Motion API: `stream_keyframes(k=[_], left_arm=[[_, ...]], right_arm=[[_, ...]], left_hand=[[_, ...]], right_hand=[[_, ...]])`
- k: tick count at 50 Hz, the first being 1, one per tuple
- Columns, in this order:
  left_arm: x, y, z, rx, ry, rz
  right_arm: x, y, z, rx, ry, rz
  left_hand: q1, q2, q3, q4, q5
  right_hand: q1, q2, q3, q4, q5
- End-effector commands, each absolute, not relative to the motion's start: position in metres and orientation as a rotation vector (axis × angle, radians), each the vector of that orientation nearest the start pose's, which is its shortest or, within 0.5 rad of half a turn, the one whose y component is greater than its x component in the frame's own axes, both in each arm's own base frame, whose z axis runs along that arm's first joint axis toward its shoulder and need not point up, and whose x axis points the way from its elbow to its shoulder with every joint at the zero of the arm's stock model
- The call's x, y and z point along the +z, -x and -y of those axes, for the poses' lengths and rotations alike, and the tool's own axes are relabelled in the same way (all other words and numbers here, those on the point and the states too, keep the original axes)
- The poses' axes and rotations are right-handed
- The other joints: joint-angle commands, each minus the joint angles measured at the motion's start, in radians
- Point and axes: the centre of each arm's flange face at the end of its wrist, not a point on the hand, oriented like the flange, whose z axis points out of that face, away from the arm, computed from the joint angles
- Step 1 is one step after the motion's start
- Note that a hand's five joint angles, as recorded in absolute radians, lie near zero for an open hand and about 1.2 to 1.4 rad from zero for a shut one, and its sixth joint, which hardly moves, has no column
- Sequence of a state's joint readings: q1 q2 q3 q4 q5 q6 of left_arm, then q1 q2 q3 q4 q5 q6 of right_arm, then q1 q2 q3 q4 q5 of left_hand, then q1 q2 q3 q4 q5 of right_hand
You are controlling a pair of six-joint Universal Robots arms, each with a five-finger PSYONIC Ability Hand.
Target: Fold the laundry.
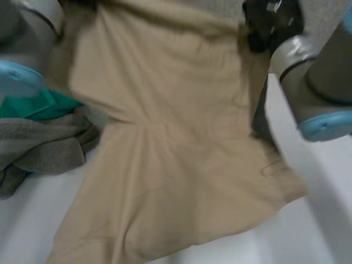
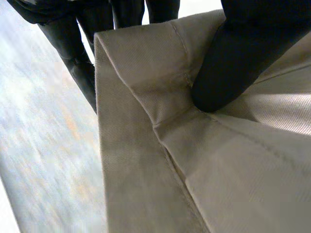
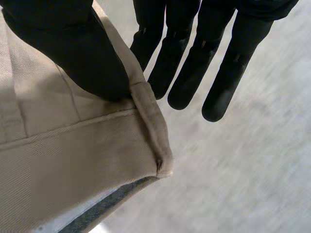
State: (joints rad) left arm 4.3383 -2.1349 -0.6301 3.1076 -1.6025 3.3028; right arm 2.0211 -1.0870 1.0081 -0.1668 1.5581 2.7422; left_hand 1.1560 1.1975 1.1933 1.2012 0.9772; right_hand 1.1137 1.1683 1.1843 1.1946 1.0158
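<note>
My left hand (image 2: 233, 68) and right hand (image 3: 82, 53) each pinch a top corner of the beige shorts (image 1: 165, 137) above the worktop (image 1: 308, 231); I judge this the spreading step, and next they need laying flat.

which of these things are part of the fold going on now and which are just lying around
In use: beige shorts, pinched by the left hand and the right hand.
Lying about: grey garment and green garment, heaped beside the shorts on the table.
</note>
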Motion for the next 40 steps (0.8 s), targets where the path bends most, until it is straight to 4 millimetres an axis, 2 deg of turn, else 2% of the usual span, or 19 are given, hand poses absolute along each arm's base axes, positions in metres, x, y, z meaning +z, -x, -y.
stream_keyframes(k=[1, 3, 7, 8, 9, 10, 13, 16, 19, 20, 21, 24, 25, 28, 29, 32, 33, 35, 40], left_arm=[[0.278, 0.307, 0.417, -2.553, -0.593, -2.011], [0.251, 0.315, 0.429, -2.535, -0.632, -2.022], [0.219, 0.326, 0.444, -2.531, -0.693, -2.006], [0.216, 0.329, 0.446, -2.536, -0.707, -1.996], [0.215, 0.331, 0.447, -2.545, -0.719, -1.982], [0.212, 0.333, 0.448, -2.527, -0.732, -1.979], [0.216, 0.329, 0.447, -2.447, -0.729, -1.992], [0.231, 0.318, 0.442, -2.344, -0.660, -2.006], [0.254, 0.310, 0.433, -2.292, -0.591, -2.011], [0.262, 0.309, 0.429, -2.288, -0.583, -2.007], [0.275, 0.307, 0.422, -2.280, -0.563, -2.003], [0.285, 0.304, 0.411, -2.235, -0.565, -2.032], [0.291, 0.302, 0.401, -2.197, -0.579, -2.067], [0.299, 0.299, 0.383, -2.147, -0.621, -2.122], [0.303, 0.297, 0.369, -2.124, -0.665, -2.147], [0.305, 0.295, 0.347, -2.098, -0.740, -2.188], [0.304, 0.294, 0.332, -2.084, -0.800, -2.210], [0.303, 0.292, 0.317, -2.068, -0.858, -2.230], [0.287, 0.279, 0.271, -1.966, -0.995, -2.298]], right_arm=[[0.234, -0.322, 0.372, -2.372, 0.824, -1.852], [0.211, -0.327, 0.384, -2.415, 0.807, -1.837], [0.183, -0.334, 0.406, -2.535, 0.765, -1.763], [0.179, -0.335, 0.410, -2.559, 0.765, -1.746], [0.175, -0.338, 0.413, -2.582, 0.767, -1.727], [0.166, -0.341, 0.419, -2.621, 0.786, -1.708], [0.161, -0.344, 0.427, -2.676, 0.826, -1.715], [0.175, -0.332, 0.435, -2.714, 0.794, -1.803], [0.205, -0.319, 0.434, -2.678, 0.730, -1.850], [0.216, -0.318, 0.431, -2.666, 0.716, -1.847], [0.235, -0.313, 0.424, -2.626, 0.707, -1.848], [0.257, -0.307, 0.410, -2.533, 0.740, -1.858], [0.267, -0.304, 0.399, -2.462, 0.796, -1.868], [0.276, -0.298, 0.381, -2.340, 0.903, -1.900], [0.281, -0.294, 0.367, -2.256, 0.970, -1.923], [0.280, -0.286, 0.348, -2.123, 1.062, -1.972], [0.277, -0.280, 0.336, -2.042, 1.111, -2.003], [0.272, -0.274, 0.323, -1.953, 1.159, -2.039], [0.250, -0.259, 0.289, -1.708, 1.291, -2.114]], left_hand=[[0.240, 0.199, 0.203, 0.195, 0.245], [0.240, 0.199, 0.203, 0.195, 0.245], [0.209, 0.167, 0.171, 0.163, 0.213], [-0.036, -0.077, -0.073, -0.081, -0.032], [-0.355, -0.397, -0.392, -0.400, -0.351], [-0.982, -1.023, -1.019, -1.027, -0.977], [-0.982, -1.023, -1.019, -1.027, -0.977], [-0.982, -1.023, -1.019, -1.027, -0.977], [-0.982, -1.023, -1.019, -1.027, -0.977], [-0.982, -1.023, -1.019, -1.027, -0.977], [-0.982, -1.023, -1.019, -1.027, -0.977], [-0.982, -1.023, -1.019, -1.027, -0.977], [-0.982, -1.023, -1.019, -1.027, -0.977], [-0.982, -1.023, -1.019, -1.027, -0.977], [-0.982, -1.023, -1.019, -1.027, -0.977], [-0.982, -1.023, -1.019, -1.027, -0.977], [-0.982, -1.023, -1.019, -1.027, -0.977], [-0.982, -1.023, -1.019, -1.027, -0.977], [-0.982, -1.023, -1.019, -1.027, -0.977]], right_hand=[[0.283, 0.228, 0.212, 0.202, 0.206], [0.283, 0.228, 0.212, 0.202, 0.206], [0.283, 0.228, 0.212, 0.202, 0.206], [0.215, 0.161, 0.145, 0.134, 0.139], [-0.175, -0.229, -0.245, -0.256, -0.251], [-0.939, -0.994, -1.010, -1.020, -1.016], [-0.939, -0.994, -1.010, -1.020, -1.016], [-0.939, -0.994, -1.010, -1.020, -1.016], [-0.939, -0.994, -1.010, -1.020, -1.016], [-0.939, -0.994, -1.010, -1.020, -1.016], [-0.939, -0.994, -1.010, -1.020, -1.016], [-0.939, -0.994, -1.010, -1.020, -1.016], [-0.939, -0.994, -1.010, -1.020, -1.016], [-0.939, -0.994, -1.010, -1.020, -1.016], [-0.939, -0.994, -1.010, -1.020, -1.016], [-0.939, -0.994, -1.010, -1.020, -1.016], [-0.939, -0.994, -1.010, -1.020, -1.016], [-0.939, -0.994, -1.010, -1.020, -1.016], [-0.939, -0.994, -1.010, -1.020, -1.016]])
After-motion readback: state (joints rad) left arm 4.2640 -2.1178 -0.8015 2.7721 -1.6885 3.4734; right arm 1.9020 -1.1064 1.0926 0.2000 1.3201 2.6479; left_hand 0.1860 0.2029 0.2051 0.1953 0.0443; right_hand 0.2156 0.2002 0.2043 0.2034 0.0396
